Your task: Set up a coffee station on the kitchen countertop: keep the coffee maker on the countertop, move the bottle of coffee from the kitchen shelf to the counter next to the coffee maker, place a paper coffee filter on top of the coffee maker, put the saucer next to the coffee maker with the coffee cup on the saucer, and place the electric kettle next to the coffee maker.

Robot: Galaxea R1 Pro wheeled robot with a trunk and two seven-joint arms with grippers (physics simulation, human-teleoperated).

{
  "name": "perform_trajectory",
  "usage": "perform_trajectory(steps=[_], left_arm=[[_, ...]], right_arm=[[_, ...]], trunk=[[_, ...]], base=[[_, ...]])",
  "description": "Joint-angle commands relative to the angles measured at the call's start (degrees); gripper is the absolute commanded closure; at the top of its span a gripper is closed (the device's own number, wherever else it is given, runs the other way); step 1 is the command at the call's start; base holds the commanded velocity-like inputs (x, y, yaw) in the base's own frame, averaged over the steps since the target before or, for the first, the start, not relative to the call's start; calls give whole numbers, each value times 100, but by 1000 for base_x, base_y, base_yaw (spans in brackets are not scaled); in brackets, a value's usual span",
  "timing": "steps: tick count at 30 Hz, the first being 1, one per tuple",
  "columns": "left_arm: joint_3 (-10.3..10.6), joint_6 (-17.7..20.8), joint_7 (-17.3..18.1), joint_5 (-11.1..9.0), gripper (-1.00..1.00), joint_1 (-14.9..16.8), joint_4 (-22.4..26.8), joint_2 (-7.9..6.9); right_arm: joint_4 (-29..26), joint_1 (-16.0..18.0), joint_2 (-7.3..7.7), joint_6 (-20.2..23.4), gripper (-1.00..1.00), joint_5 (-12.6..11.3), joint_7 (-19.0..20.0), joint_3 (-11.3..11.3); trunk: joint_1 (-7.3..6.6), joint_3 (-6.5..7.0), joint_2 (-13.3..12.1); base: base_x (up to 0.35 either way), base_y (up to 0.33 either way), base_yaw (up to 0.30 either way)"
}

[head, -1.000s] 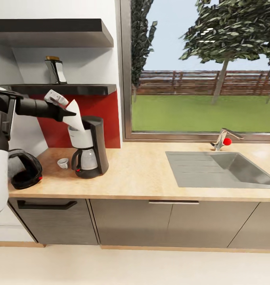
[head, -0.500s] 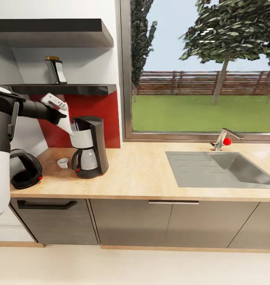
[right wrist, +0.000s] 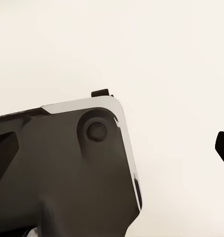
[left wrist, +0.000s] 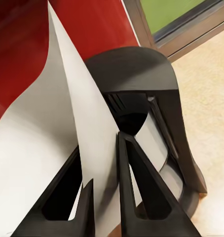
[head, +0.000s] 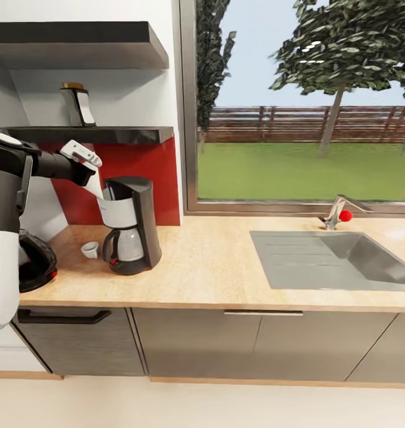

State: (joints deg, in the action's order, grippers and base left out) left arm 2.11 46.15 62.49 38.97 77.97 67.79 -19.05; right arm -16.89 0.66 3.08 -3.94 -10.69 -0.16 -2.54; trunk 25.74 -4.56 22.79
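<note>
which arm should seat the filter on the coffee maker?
Left. The left gripper is pinching the paper coffee filter right above the coffee maker. The right wrist view shows pale floor, nowhere near the machine.

**Kitchen by a garden window**

A large window [head: 303, 101] looks onto lawn, trees and a wooden fence under a clear sky. Left of it, a white wall [head: 131, 95] carries a red backsplash [head: 148, 172]. A steel sink [head: 327, 258] with a red-knobbed tap [head: 339, 212] sits above grey cabinets [head: 250, 342]; the floor [head: 202, 404] is pale.
</note>
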Motion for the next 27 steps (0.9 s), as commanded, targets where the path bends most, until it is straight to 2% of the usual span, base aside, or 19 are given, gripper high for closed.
perform_trajectory(steps=[1, 7, 11, 12, 18, 19, 20, 22, 25, 27], left_arm=[[9, 3, 47, 62, 100, 0, 6, -3], [9, -63, 33, 71, 100, -32, 6, -2], [9, -163, -158, 61, 100, -35, 6, -2], [7, -186, -316, 40, 100, -36, 2, -2], [9, -194, -384, 24, 100, -52, -3, -2], [9, -194, -388, 24, 100, -88, -3, 0], [9, -201, -502, 23, 100, -289, -3, 6], [6, -202, -622, 23, 100, -343, -3, 15], [48, -251, -626, 14, 100, -354, 51, -20], [48, -287, -626, 14, 100, -354, 51, -20]], right_arm=[[2, 4, -1, -19, -100, -48, -2, 2], [2, 4, -1, -19, -100, -47, -2, 6], [2, 4, -1, -19, -100, -47, -2, 6], [2, 4, 0, -19, -100, -48, -2, 5], [2, 4, 6, -19, -100, -48, -2, 4], [2, 4, 7, -19, -100, -48, -2, 2], [2, 4, 8, -19, -100, -52, -2, 0], [2, 4, 8, -19, -100, -53, -3, 3], [2, 4, -78, -19, -100, -38, -28, 8], [2, 4, -78, -19, -100, -38, -28, 8]], trunk=[[5, -13, 13], [5, -13, 13], [5, -13, 13], [5, -13, 13], [5, -13, 13], [5, -13, 13], [5, -13, 13], [5, -13, 13], [5, -13, 13], [5, -13, 13]], base=[[96, 0, 0], [21, 0, 0], [21, 0, 0], [221, 0, 0], [231, 0, 0], [129, 0, 0], [114, 0, 0], [122, 0, 0], [0, 0, 0], [0, 0, 0]])
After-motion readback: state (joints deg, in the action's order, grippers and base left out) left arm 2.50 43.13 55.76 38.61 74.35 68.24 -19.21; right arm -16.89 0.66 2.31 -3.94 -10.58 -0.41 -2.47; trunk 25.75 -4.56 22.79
